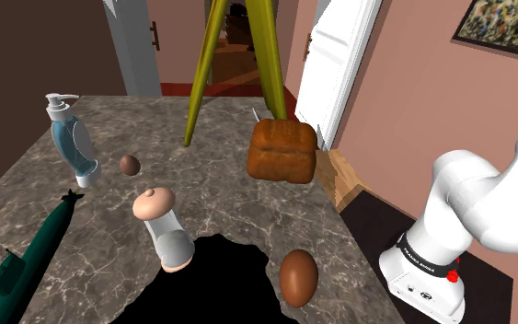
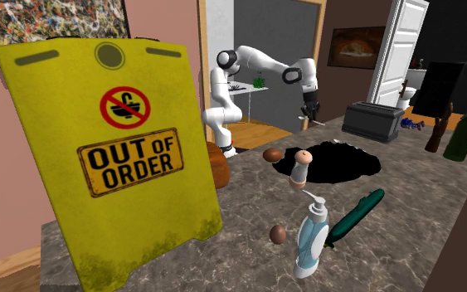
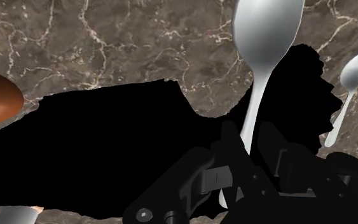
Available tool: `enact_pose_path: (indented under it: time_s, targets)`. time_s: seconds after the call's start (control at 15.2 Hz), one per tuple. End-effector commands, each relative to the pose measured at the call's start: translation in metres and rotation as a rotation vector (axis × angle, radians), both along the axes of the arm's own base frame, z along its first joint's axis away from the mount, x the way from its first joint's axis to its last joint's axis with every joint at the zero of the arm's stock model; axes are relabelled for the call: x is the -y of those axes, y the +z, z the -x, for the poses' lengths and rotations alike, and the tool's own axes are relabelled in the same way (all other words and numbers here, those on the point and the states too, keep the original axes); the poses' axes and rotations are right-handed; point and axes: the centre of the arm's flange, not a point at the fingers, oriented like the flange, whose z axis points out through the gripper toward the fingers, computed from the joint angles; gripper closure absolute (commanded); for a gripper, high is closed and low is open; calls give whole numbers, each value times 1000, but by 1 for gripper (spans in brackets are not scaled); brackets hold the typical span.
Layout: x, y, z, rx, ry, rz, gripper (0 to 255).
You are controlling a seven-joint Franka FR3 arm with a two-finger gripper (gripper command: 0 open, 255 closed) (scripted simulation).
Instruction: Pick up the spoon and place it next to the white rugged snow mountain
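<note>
My gripper (image 3: 250, 137) is shut on the handle of a silver spoon (image 3: 266, 32), whose bowl points away from the fingers. It hangs over a jagged black patch (image 3: 107, 140) on the marble counter (image 3: 107, 38). A second, smaller-looking spoon (image 3: 352, 79) lies at that patch's edge, beside the held one. In the second exterior view the gripper (image 2: 308, 119) hangs above the counter's far end, just past the black patch (image 2: 343, 162). The same black patch (image 1: 220, 276) lies near the front of the counter in the shoulder view.
Around the patch stand a brown egg (image 1: 298, 276) and a white shaker with a peach cap (image 1: 163, 230). Further off are a bread loaf (image 1: 282, 150), a small brown egg (image 1: 130, 165), a soap dispenser (image 1: 73, 143), a green submarine (image 1: 31, 258) and a yellow sign (image 2: 107, 158).
</note>
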Motion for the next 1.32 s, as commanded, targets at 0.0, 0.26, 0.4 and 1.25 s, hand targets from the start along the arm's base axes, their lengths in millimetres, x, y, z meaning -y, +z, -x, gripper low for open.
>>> enact_pose_path:
  time_s: [0.0, 0.26, 0.4, 1.25]
  targets:
    - [-8, 0, 25, -1, -2, 0, 255]
    - [-25, 0, 75, -1, -2, 0, 255]
    - [-33, 0, 99, -1, -2, 0, 255]
    - [-60, -37, 176, -1, -2, 0, 255]
